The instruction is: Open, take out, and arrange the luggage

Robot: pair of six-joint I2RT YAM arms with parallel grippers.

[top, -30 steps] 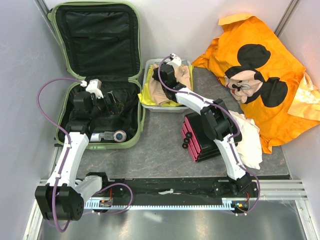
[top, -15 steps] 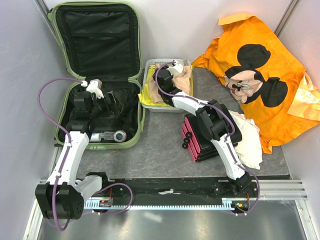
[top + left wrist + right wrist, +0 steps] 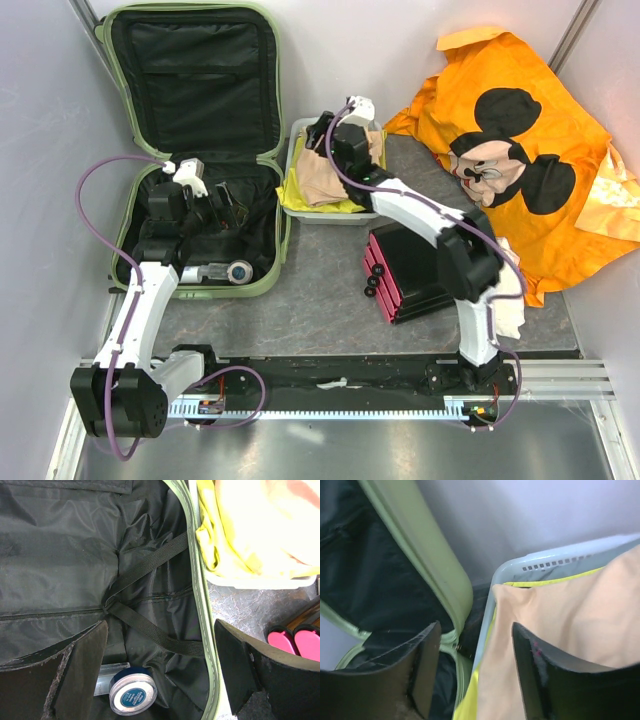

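The luggage (image 3: 278, 100), a pale green hard-shell case, lies open at the left with its lid leaning on the back wall. Its black lining and straps fill the left wrist view, with the green rim (image 3: 200, 595) on the right. My left gripper (image 3: 225, 205) hangs open inside the lower half (image 3: 160, 625), above a round blue-label tin (image 3: 132, 697) and a tube (image 3: 110, 677). My right gripper (image 3: 322, 135) stands open (image 3: 476, 627) over the basket's left rim, with the luggage shell (image 3: 420, 545) beside it. Nothing is between its fingers.
A white mesh basket (image 3: 300, 130) next to the luggage holds peach cloth (image 3: 325, 180) over yellow cloth (image 3: 295, 190). A black box with pink drawers (image 3: 400, 270) stands mid-table. An orange Mickey Mouse cloth (image 3: 520, 150) and a white cloth (image 3: 505, 290) lie at the right.
My right gripper has gone from shut to open over the basket, and its arm has risen. The peach cloth stays in the basket. The left arm has not moved.
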